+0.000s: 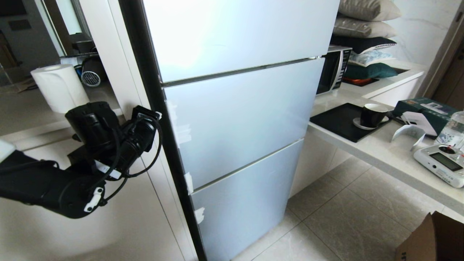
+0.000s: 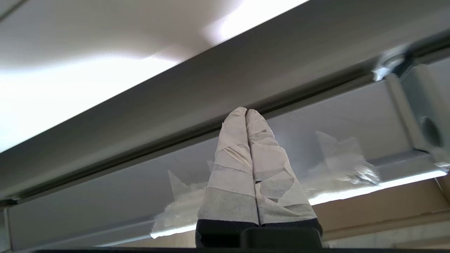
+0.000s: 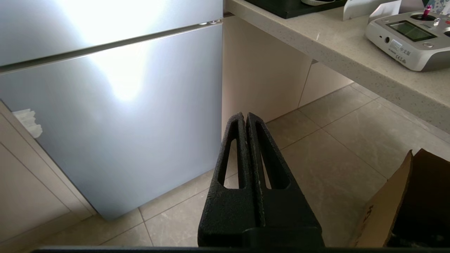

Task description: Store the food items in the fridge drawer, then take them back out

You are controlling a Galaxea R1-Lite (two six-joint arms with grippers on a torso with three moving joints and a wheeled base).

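The fridge stands just right of the left gripper. The counter sits farther right, past the fridge.

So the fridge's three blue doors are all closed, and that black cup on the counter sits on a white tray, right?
Not quite. The fridge is closed, but the black cup rests on a white saucer on a black tray, as the head view shows.

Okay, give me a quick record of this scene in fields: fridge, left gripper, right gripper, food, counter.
fridge: pale-blue fridge, all three panels closed
left gripper: left gripper shut, taped tips at the seam along the fridge's side edge
right gripper: right gripper shut, empty, low before the bottom panel, above the floor
food: none in view
counter: cup on black tray, microwave
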